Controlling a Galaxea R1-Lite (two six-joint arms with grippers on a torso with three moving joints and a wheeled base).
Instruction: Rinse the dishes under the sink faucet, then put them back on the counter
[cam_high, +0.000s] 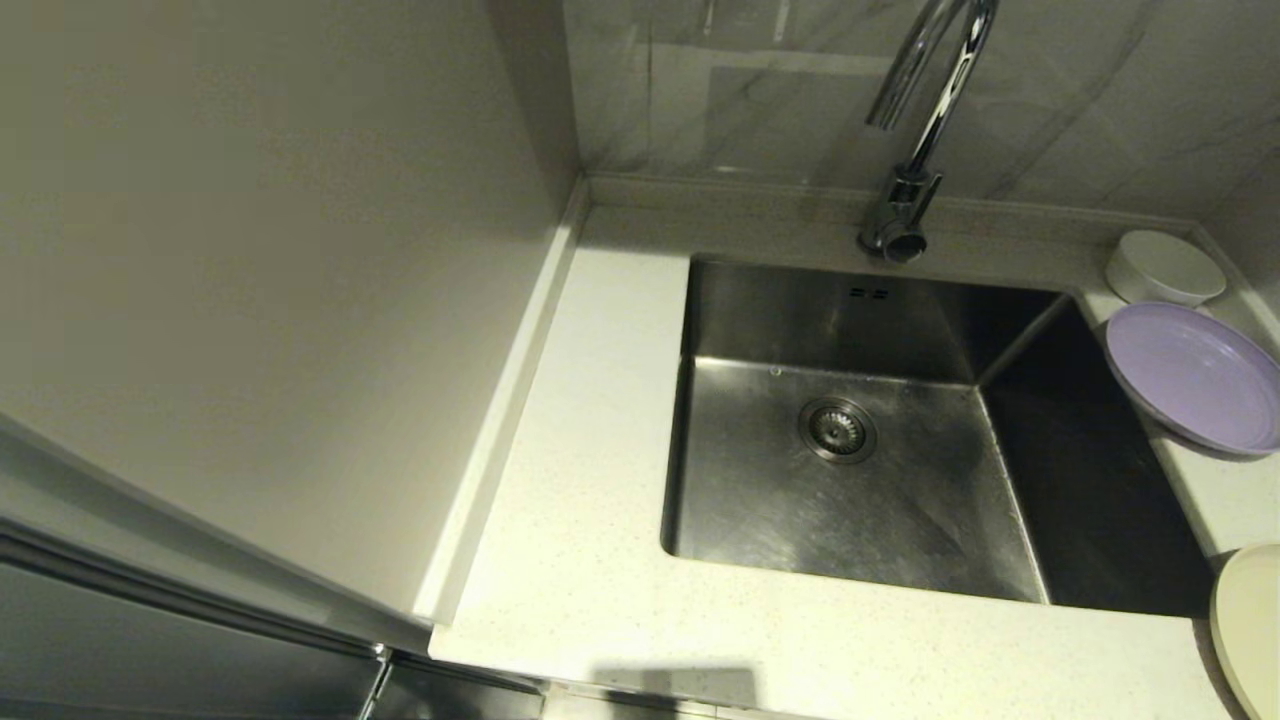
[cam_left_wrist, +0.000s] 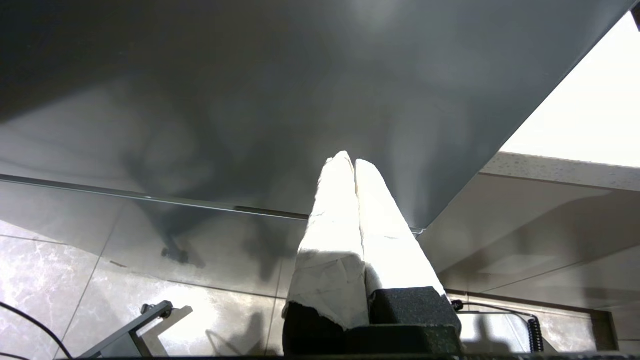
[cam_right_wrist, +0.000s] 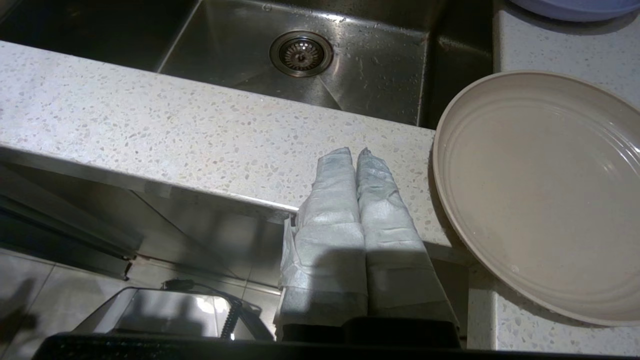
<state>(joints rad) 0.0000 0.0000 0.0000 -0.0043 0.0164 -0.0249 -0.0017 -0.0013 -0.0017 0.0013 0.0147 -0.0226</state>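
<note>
The steel sink (cam_high: 760, 500) lies empty, its round drain strainer (cam_high: 838, 429) in the floor, with the chrome faucet (cam_high: 925, 120) behind it. On the counter (cam_high: 580, 560) to the right stand the white bowl (cam_high: 1165, 266), the lilac plate (cam_high: 1195, 378) overhanging the basin edge, and the cream-beige plate (cam_high: 1252, 625), which also shows as the cream-beige plate (cam_right_wrist: 545, 190) in the right wrist view. My right gripper (cam_right_wrist: 355, 151) is shut and empty, at the counter's front edge just beside that plate. My left gripper (cam_left_wrist: 349, 159) is shut and empty, low beside a grey cabinet panel. Neither arm shows in the head view.
A tall pale panel (cam_high: 270, 280) walls off the counter's left side. A tiled backsplash (cam_high: 720, 90) rises behind the faucet. Below the counter, the floor tiles (cam_left_wrist: 60, 280) and parts of the robot's base (cam_right_wrist: 165, 310) show.
</note>
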